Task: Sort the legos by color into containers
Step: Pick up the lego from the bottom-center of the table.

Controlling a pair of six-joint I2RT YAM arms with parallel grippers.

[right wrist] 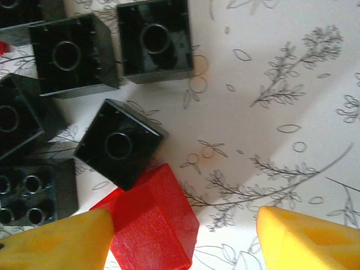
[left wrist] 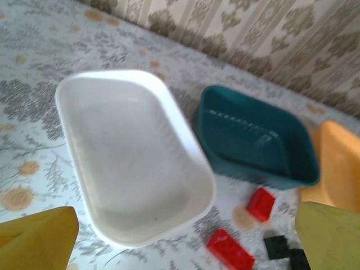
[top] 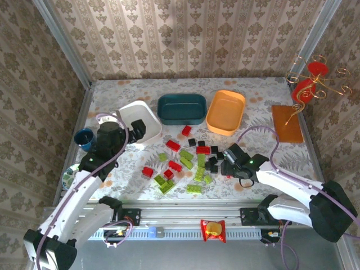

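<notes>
Observed: the fingers (right wrist: 53, 242) of the right gripper (right wrist: 181, 244) stand apart, low over the desk (right wrist: 270, 112), and are not clamped on anything. 1 red brick (right wrist: 154, 225) lies tilted between them, against the finger on the picture's left. The other finger is clear of it, with bare desk between. Several black bricks (right wrist: 121, 143) crowd just beyond, the nearest touching the red brick's corner.

The left gripper (left wrist: 183, 239) is released wide and empty, hovering over the near end of the white tray (left wrist: 129, 157). The teal tray (left wrist: 253, 140) sits beside that, then the orange tray (top: 225, 112).

Assessment: the step in hand is the grasp of the red brick. No brick is visible in any of the 3 trays, so sorting appears to be at its start. The next move calls for closing squarely on the red brick without catching its black neighbour, then lifting clear. Other red, black and green bricks (top: 185, 154) lie scattered mid-desk, short of the trays.
</notes>
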